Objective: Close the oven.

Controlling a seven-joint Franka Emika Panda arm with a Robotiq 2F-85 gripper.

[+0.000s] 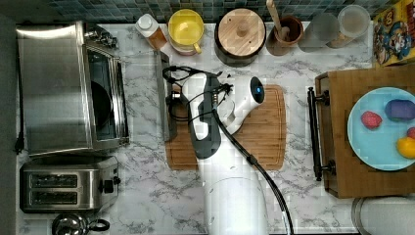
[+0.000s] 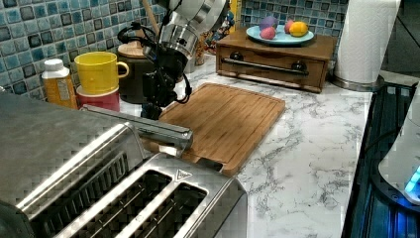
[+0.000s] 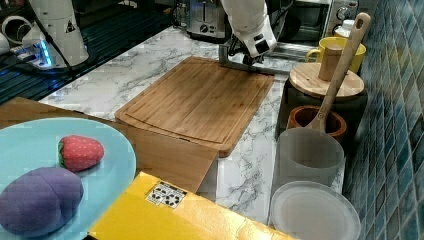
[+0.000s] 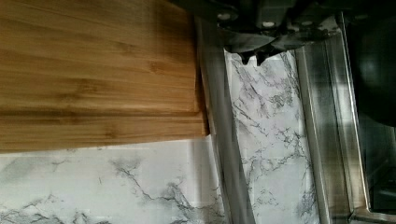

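Currently the gripper (image 1: 172, 100) is hanging over the oven (image 1: 68, 88)'s lowered door handle (image 1: 163, 95); finger spacing unclear.

We are looking at a kitchen counter: a white marble-patterned countertop (image 1: 147, 196) is running below a wall of small blue-green tiles (image 2: 29, 34). A steel toaster oven (image 1: 54, 88) is sitting beside a two-slot toaster (image 1: 63, 188), and a bamboo cutting board (image 3: 200, 100) is lying in the middle. We are seeing a yellow mug (image 1: 186, 29), a wooden spoon (image 3: 340, 65) standing in a pot, and a light blue plate (image 1: 379, 129) carrying toy fruit. A paper towel roll (image 2: 366, 39) is standing at the counter's end.
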